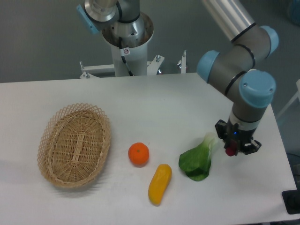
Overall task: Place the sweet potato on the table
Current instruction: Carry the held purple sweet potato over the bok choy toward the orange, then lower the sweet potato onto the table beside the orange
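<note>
This is a robotics lab or test cell. A grey-and-blue industrial arm (234, 61) reaches in from the upper right of the frame, and a second robot base (123, 33) stands on a metal mount at top centre. A bare white bench (154, 98) fills the frame before a plain grey wall (37, 37), with a few items laid out apart.

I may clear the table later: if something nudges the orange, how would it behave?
The orange looks round, so it would probably roll freely on the smooth white table. It appears firm, likely holding shape. Nothing touches it, so nothing would stop it at once.
</note>
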Tool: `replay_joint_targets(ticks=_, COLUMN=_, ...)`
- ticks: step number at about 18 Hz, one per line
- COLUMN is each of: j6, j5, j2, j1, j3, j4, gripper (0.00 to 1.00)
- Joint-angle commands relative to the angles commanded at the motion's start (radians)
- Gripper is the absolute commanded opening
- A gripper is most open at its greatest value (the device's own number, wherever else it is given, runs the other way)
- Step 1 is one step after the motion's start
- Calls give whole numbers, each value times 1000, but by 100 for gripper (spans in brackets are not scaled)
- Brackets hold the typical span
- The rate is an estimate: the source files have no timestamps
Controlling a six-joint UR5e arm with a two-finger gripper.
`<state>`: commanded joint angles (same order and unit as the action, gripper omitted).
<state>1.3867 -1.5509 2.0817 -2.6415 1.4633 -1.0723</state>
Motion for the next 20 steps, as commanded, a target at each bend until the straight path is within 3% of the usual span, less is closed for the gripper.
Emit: replay_joint_targets(ticks=20, j6=-80, j5=8, j2=-28, j1=189, j3=189, j4=-17, gripper=6)
